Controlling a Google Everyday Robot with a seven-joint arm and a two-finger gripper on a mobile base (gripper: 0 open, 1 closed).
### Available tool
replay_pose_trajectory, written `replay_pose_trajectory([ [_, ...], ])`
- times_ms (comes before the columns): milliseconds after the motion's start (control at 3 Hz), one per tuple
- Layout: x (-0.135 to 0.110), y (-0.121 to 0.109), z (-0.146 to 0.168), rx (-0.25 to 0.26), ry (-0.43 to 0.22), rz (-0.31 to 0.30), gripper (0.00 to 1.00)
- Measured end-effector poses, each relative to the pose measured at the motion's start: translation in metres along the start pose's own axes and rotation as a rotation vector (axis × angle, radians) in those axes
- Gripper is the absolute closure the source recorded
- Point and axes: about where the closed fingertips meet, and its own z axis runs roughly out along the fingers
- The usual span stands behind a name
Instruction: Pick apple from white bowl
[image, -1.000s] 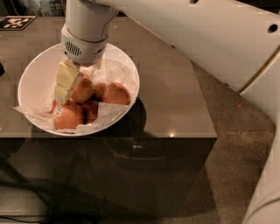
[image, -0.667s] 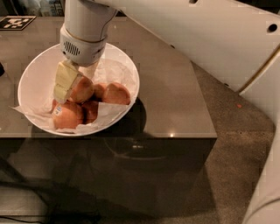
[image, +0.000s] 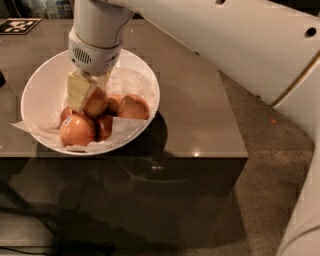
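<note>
Dark glossy table (image: 200, 115): gripper (image: 89, 94) down inside white bowl (image: 44, 85), apple (image: 96, 103) right against it, can't tell if clamped.

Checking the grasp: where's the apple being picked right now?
The apple sits atop the pile in the white bowl, left of the camera view, right under the gripper, other apples beside and below it.

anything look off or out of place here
Only the paper liner pokes over the rim of the white bowl at the near left; nothing spilled. The gripper is down in the bowl against the apple.
</note>
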Motion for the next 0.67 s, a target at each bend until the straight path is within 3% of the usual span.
replay_pose_trajectory([
  [333,0.0000,0.0000,0.0000,0.000,0.000,0.000,1.00],
  [667,0.0010,0.0011,-0.0016,-0.015,-0.009,-0.010,1.00],
])
